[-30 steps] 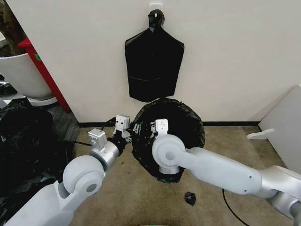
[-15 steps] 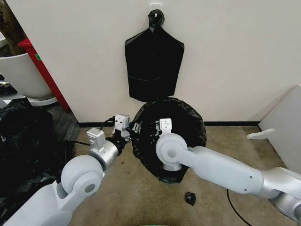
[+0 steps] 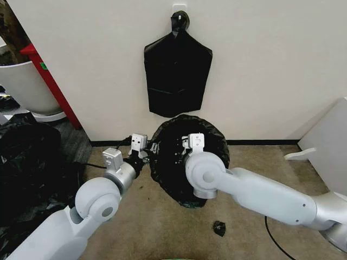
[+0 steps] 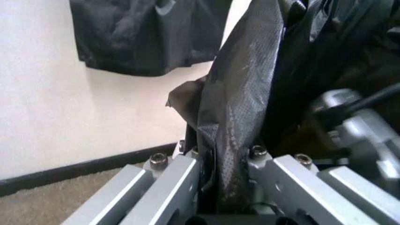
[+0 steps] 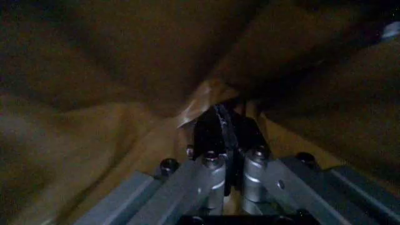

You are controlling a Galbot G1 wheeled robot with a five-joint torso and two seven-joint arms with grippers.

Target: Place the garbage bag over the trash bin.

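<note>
**Inspector:** Where is the garbage bag (image 3: 190, 162) at this point?

**Assistant:** On the floor at the foot of the wall (image 3: 260, 65), draped as a round black mass with its mouth open upward. It covers what stands under it; the trash bin cannot be made out beneath the plastic.

**Inspector:** Left arm?

**Assistant:** The left gripper (image 3: 147, 153) is at the bag's left edge. In the left wrist view its fingers (image 4: 178, 180) are pressed together on a fold of the black film (image 4: 237, 108), which rises taut between them.

**Inspector:** Right arm?

**Assistant:** The right gripper (image 5: 230, 154) reaches down inside the bag's mouth. In the right wrist view the jaws are drawn nearly together, pinching a thin dark strip of the plastic (the surroundings there are dim, brownish film).

**Inspector:** Anything else nearby?

**Assistant:** A flat black bag bundle (image 3: 178, 76) hangs by its knotted top from a hook on the wall, directly above the garbage bag. A bulky heap of black plastic (image 3: 27, 162) lies at the far left, with a large white tub (image 3: 24, 86) and a red panel (image 3: 46, 78) behind it. A small black scrap (image 3: 219, 228) rests on the carpet (image 3: 162, 227).
</note>
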